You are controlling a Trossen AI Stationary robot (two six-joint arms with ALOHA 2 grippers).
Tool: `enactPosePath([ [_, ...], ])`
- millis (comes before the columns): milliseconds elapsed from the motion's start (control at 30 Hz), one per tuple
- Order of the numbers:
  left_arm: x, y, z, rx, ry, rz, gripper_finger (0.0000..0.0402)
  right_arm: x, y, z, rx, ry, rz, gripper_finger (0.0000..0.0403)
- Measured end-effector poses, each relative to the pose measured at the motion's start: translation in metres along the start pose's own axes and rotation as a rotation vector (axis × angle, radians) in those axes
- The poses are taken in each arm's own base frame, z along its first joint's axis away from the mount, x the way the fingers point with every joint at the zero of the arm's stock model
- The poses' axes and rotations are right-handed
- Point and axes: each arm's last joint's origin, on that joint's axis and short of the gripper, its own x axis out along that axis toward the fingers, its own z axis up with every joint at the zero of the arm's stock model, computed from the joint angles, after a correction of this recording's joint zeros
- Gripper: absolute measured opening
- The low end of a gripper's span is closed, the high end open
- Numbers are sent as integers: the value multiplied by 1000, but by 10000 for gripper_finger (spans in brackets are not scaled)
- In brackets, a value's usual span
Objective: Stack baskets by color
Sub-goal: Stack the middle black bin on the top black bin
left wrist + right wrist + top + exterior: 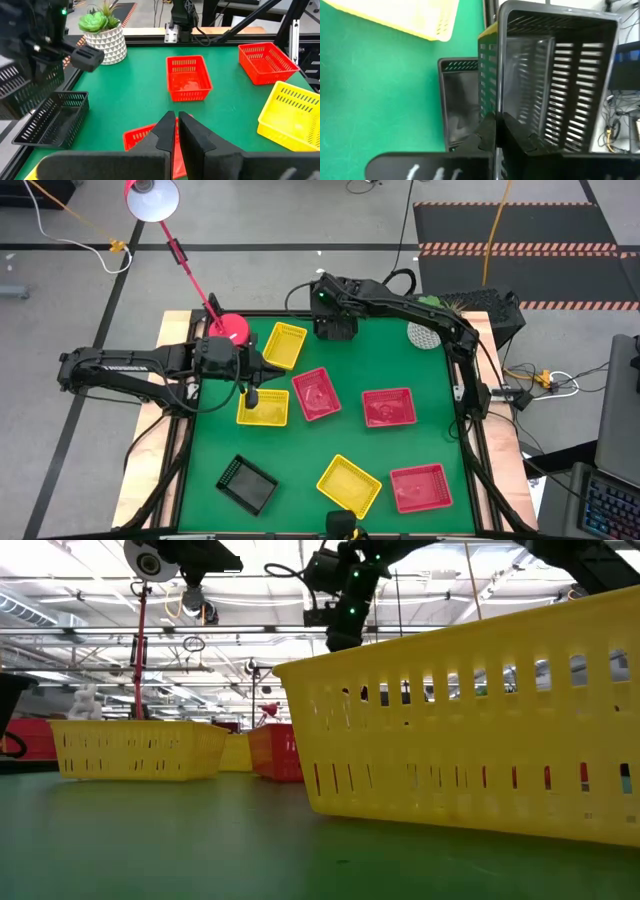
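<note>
My right gripper [495, 131] is over the table's far edge, shut on a black basket [560, 75] held in the air. A second black basket [460, 100] rests on its bottom on the green table just below it, and a third [247, 484] sits near left. Yellow baskets [284, 345], [262, 406], [349, 484] and red baskets [316, 393], [388, 407], [420, 487] lie singly on the mat. My left gripper [176, 131] hangs shut and empty above the left yellow and red baskets. My right gripper pinches one side wall [492, 107] of the black basket, one finger inside the basket and one outside. The fingers slant down from the right. The basket hangs tilted, lifted clear, its open side turned toward the wrist, above the black basket on the table.
A white plant pot [102, 37] stands at the far right corner. A red lamp's base [232, 328] sits at the far left corner. Open green mat [300, 450] lies in the middle between the near baskets.
</note>
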Motion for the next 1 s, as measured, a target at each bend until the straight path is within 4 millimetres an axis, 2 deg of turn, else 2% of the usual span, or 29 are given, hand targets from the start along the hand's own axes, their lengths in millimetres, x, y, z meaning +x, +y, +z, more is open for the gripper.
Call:
enactPosePath([
  [567,0,0,0,7,3,0,26,40,24,-17,-7,53,25,4],
  [1000,0,0,0,6,3,0,26,55,34,-24,-16,58,28,4],
])
